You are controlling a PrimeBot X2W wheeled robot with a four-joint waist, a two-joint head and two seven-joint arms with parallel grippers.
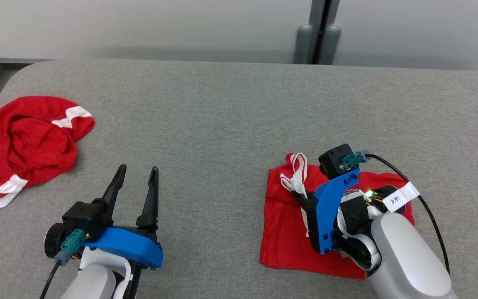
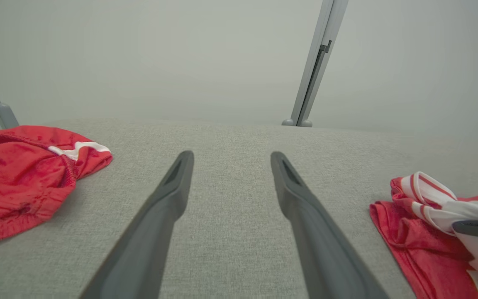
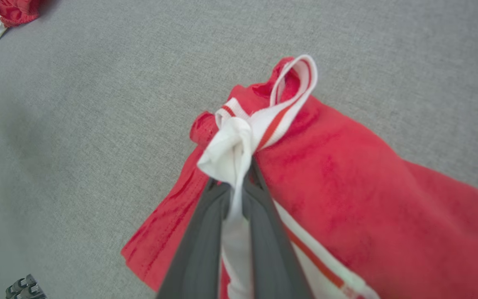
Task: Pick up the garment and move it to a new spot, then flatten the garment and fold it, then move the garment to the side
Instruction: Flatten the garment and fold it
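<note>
With my right hand [image 3: 235, 185] clamped on the white trim [image 3: 230, 145] of the folded garment [image 1: 284, 232] near right on the surface [image 1: 222, 124], I should drag it sideways low and slowly, keeping the fold.

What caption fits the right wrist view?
Right end effector shut on white trim of folded red garment on grey surface.
</note>
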